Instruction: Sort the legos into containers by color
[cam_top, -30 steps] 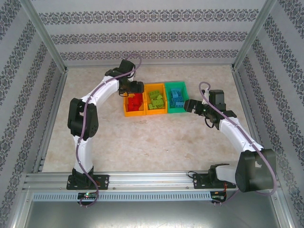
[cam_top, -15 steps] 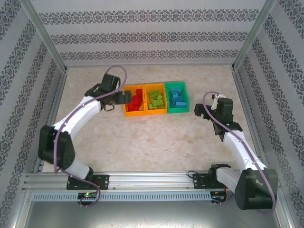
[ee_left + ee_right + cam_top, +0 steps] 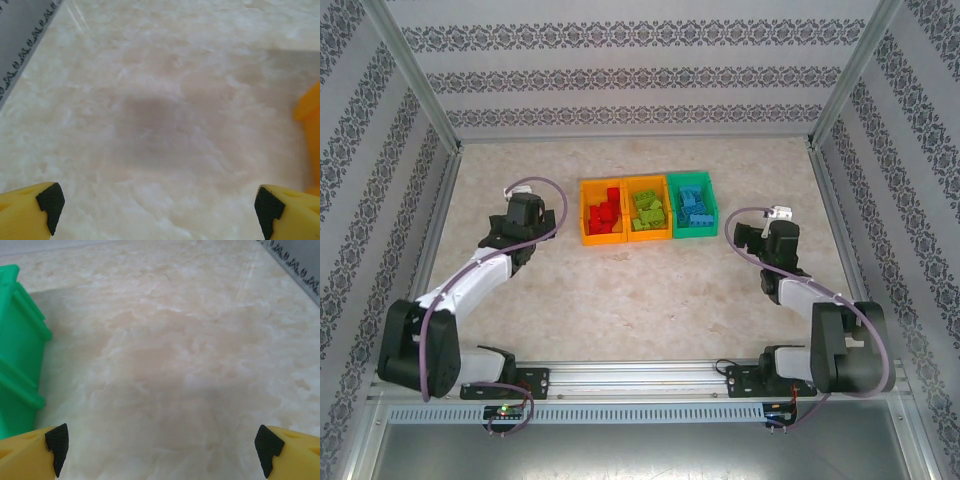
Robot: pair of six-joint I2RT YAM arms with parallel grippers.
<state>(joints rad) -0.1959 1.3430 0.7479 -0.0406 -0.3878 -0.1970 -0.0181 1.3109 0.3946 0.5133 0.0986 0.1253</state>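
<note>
Left pincer (image 3: 159, 212): released, orange bin (image 3: 310, 107) on its right.
Right pincer (image 3: 161, 447): released, green bin (image 3: 19, 330) on its left.
Legos (image 3: 650, 212): inside all three bins, in top view.

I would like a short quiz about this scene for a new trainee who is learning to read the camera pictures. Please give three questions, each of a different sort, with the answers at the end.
1. Multiple choice: three bins stand in a row. Which one holds the blue legos? A) the left one B) the middle one C) the right one
2. True or false: the left claw is shut on a brick.
3. Fill the gap: the middle orange bin holds the ___ legos.

Key
1. C, the green bin.
2. False: its fingers stand wide apart with nothing between them.
3. The light green legos.
</note>
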